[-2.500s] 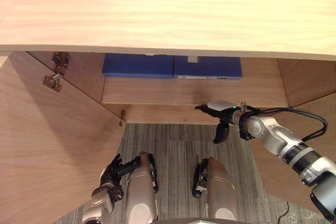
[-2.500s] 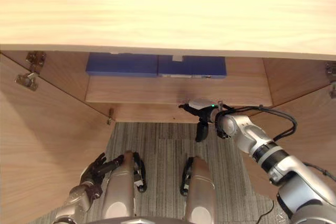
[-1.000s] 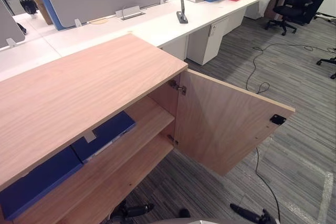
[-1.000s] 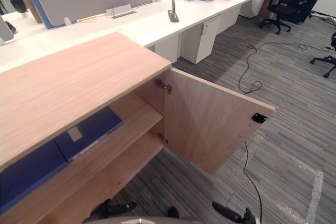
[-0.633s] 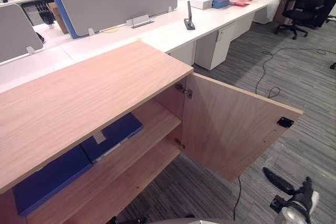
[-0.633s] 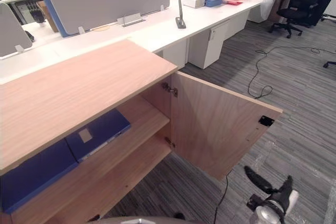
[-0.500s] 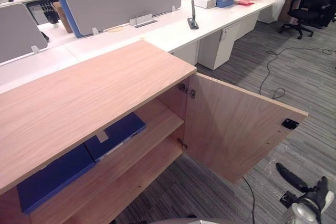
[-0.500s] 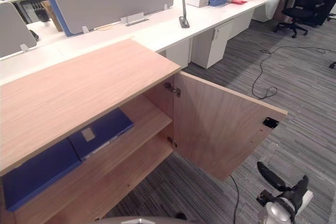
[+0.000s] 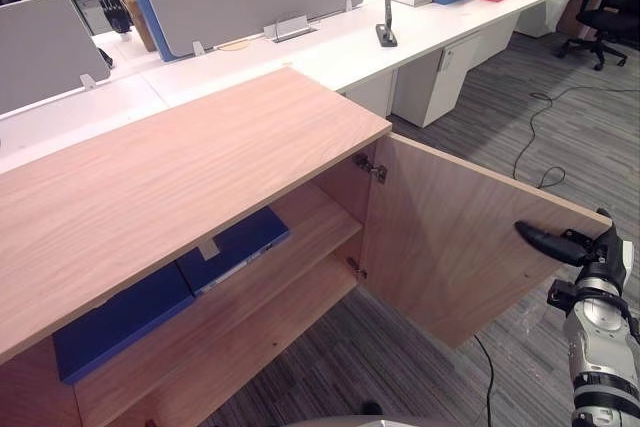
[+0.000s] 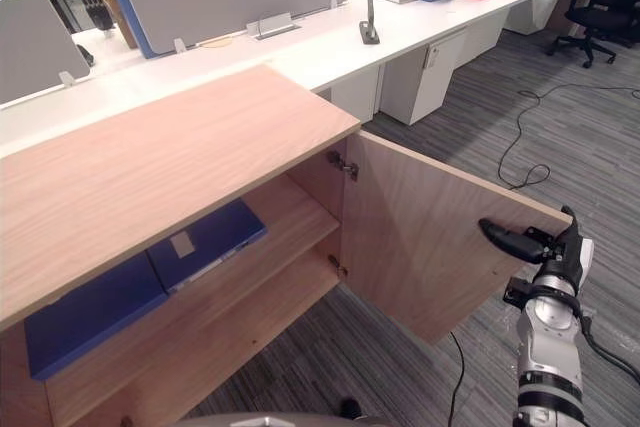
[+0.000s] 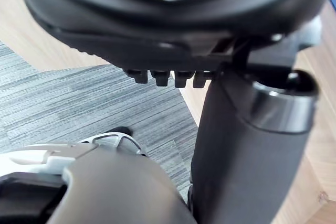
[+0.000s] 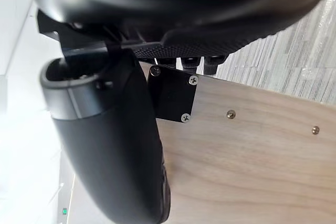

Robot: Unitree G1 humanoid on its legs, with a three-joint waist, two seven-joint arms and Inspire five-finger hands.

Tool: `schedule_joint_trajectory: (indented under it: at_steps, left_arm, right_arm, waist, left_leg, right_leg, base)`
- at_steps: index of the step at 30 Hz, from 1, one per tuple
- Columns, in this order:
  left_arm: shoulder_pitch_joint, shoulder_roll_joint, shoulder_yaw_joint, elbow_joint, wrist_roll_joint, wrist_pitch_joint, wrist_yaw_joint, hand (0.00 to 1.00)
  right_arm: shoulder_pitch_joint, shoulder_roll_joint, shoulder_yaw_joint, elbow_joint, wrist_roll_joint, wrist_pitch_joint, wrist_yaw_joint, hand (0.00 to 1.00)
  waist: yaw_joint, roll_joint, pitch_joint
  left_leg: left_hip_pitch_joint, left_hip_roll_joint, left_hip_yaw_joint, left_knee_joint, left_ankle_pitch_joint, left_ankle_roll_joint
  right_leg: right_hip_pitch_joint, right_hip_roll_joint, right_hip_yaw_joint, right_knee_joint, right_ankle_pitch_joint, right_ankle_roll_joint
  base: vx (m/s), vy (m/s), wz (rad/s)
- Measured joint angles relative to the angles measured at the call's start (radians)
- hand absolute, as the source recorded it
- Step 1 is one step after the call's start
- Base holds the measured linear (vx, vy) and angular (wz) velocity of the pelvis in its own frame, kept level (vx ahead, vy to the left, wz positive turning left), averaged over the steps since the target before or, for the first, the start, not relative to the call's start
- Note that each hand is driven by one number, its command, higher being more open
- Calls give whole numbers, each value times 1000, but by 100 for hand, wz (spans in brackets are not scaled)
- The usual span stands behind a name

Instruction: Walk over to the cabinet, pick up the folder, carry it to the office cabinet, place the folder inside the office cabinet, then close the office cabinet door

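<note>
Left of the open cabinet door (image 9: 450, 247), on the upper shelf (image 9: 322, 219), the nearest blue folder (image 9: 235, 245) lies flat, probably light, stiff and smooth, best pinched along its front edge; the right hand (image 9: 570, 245), fingers straight, is at the door's free edge.

Head stereo pair looks down, sharing cabinet door (image 9: 450, 247); right wrist camera close to it.

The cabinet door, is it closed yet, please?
No, the cabinet door stands wide open, showing blue folders on the shelf.
</note>
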Motion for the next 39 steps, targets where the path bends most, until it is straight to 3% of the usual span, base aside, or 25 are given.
schedule_joint_trajectory:
  at_steps: [13, 16, 17, 18, 20, 21, 23, 26, 30, 34, 39]
  left_arm:
    - [-16, 30, -59, 7, 0, -14, -55, 100]
    - [-24, 44, -89, 24, 1, -16, -73, 100]
    - [-33, 52, -92, 40, 3, -17, -77, 100]
    - [-52, 63, -98, 53, 11, -20, -83, 100]
    - [-76, 76, -97, 73, 18, -23, -88, 100]
    - [-93, 80, -97, 79, 18, -27, -91, 100]
    - [-111, 78, -96, 80, 18, -37, -98, 100]
    - [-143, 55, -96, 83, 20, -38, -103, 100]
    - [-139, 54, -84, 85, 26, -44, -110, 100]
    - [-126, 75, -70, 86, 50, -43, -109, 100]
    - [-119, 83, -42, 88, 51, -43, -106, 100]
  right_arm:
    - [1, -239, 291, 81, 328, -29, 186, 100]
    - [12, -370, 492, 80, 349, -32, 207, 100]
    - [22, -467, 647, 68, 347, -27, 229, 100]
    - [46, -576, 791, 30, 327, -5, 300, 100]
    - [81, -701, 987, -84, 248, 28, 441, 100]
    - [105, -725, 1072, -163, 183, 39, 552, 100]
    - [154, -699, 1125, -273, 137, 42, 642, 100]
    - [231, -632, 1194, -452, 110, 24, 799, 100]
    - [290, -610, 1150, -525, 83, 5, 845, 100]
    - [401, -658, 1038, -631, 73, 2, 861, 100]
    - [424, -675, 1014, -685, 72, -30, 868, 100]
  waist:
    - [-40, -12, 12]
    - [-55, -17, 11]
    - [-56, -18, 9]
    - [-57, -27, 6]
    - [-52, -43, -3]
    - [-47, -56, -3]
    - [-40, -67, -3]
    - [-23, -57, 1]
    - [-19, -48, 3]
    - [-10, -69, 14]
    - [-3, -86, 24]
  left_leg:
    - [-14, 3, 3, 4, 3, 5]
    - [-16, 10, 9, 8, 3, 5]
    - [-17, 16, 12, 11, 4, 5]
    - [-25, 24, 11, 19, 3, 5]
    - [-38, 37, 7, 26, 7, 7]
    - [-38, 44, 5, 24, 15, 5]
    - [-38, 55, 4, 23, 21, 5]
    - [-37, 60, 2, 23, 22, 7]
    - [-36, 57, 2, 25, 21, 7]
    - [-39, 56, 9, 26, 19, 4]
    - [-42, 55, 35, 28, 16, 2]
  right_leg:
    - [-25, 7, 11, -4, 6, 1]
    - [-35, 18, 29, -4, 11, -5]
    - [-36, 24, 35, -4, 12, -6]
    - [-42, 31, 38, -4, 16, -17]
    - [-52, 44, 39, -4, 20, -30]
    - [-52, 53, 39, -4, 25, -42]
    - [-53, 64, 40, -4, 25, -46]
    - [-54, 71, 47, -5, 25, -51]
    - [-57, 69, 53, -5, 27, -51]
    - [-65, 69, 59, -5, 28, -48]
    - [-78, 74, 83, -5, 35, -50]
  base:
    - [-12, -26, -5]
    - [-6, -47, -20]
    - [-19, -86, -22]
    - [-16, -76, -18]
    - [-17, -100, -5]
    - [-19, -137, -2]
    - [-27, -112, -3]
    - [-24, -55, -6]
    - [-9, -9, -3]
    - [-9, -4, -4]
    - [31, 6, -15]
